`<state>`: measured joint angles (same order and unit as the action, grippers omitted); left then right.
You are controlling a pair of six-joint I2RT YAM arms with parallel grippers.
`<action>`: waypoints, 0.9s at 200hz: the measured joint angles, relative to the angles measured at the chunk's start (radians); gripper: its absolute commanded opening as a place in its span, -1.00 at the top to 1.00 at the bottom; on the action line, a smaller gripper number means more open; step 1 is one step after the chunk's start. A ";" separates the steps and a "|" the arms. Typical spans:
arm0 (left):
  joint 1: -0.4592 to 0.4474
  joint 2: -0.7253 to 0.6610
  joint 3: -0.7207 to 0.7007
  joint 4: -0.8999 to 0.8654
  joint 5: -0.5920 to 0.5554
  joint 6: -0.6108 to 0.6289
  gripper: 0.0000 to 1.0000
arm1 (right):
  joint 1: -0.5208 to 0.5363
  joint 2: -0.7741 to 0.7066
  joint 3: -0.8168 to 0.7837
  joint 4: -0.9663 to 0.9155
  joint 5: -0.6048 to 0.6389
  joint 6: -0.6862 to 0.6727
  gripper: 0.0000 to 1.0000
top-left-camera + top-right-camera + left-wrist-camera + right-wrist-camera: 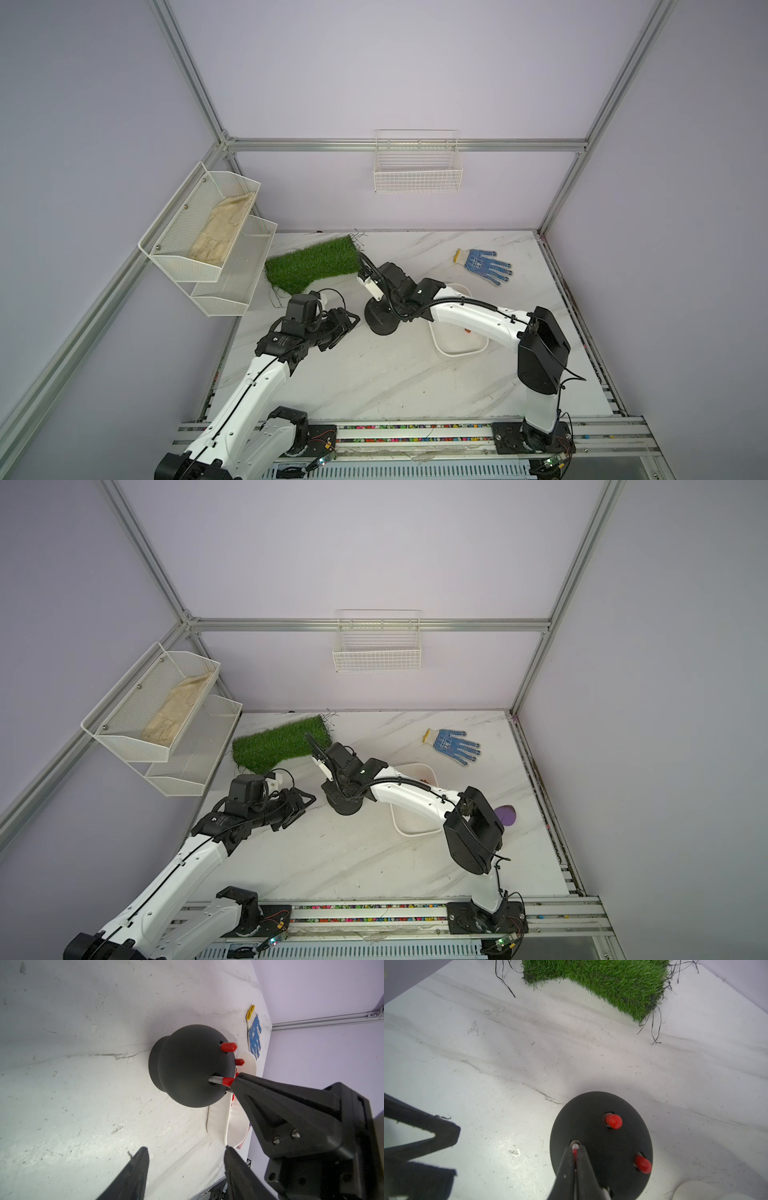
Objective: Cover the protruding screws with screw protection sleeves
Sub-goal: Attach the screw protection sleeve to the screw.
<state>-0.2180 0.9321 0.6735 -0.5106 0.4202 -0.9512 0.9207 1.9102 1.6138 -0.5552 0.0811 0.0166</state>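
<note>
Grass mat (pixel 311 266): lies at the far left of the table (pixel 374 382). It is not part of the work.
Left pincer (pixel 186 1167): jaws apart and holding nothing. It hovers near the black base without touching it.
Black base (pixel 182 1068): stands on the table between the two arms, dome upward.
Capped screws: two screws carry red sleeves pushed down close to the dome, near sleeve (pixel 613 1122) and far sleeve (pixel 642 1164).
Third screw (pixel 215 1079): the third sleeve (pixel 227 1081) sits only on its tip. Bare thread shows between sleeve and dome.
Right pincer (pixel 575 1153): jaws together, clamped on the third sleeve directly above the base.
Fourth screw (pixel 228 1090): appears bare, but is mostly hidden behind the right pincer.
White tray (pixel 457 353): just right of the base and largely covered by the right arm. A few small reddish pieces, probably spare sleeves (pixel 424 778), show at its far end.
Blue glove (pixel 484 266): far right, well apart from the work.
Progress: judged past the halfway mark. Two screws are done. The third sleeve needs pressing fully down. The fourth screw then needs a sleeve from the tray.
</note>
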 measured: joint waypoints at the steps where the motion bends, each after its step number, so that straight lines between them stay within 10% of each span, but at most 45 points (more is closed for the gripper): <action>1: 0.000 0.000 0.000 0.000 0.000 0.000 -0.18 | 0.000 0.000 0.000 0.000 0.000 0.000 0.84; 180: 0.000 0.000 -0.003 0.002 0.004 0.000 -0.18 | 0.002 0.002 -0.002 0.006 -0.003 0.016 0.82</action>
<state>-0.2180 0.9321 0.6708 -0.5091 0.4240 -0.9512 0.9222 1.9121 1.6115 -0.5495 0.0784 0.0330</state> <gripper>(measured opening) 0.591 0.094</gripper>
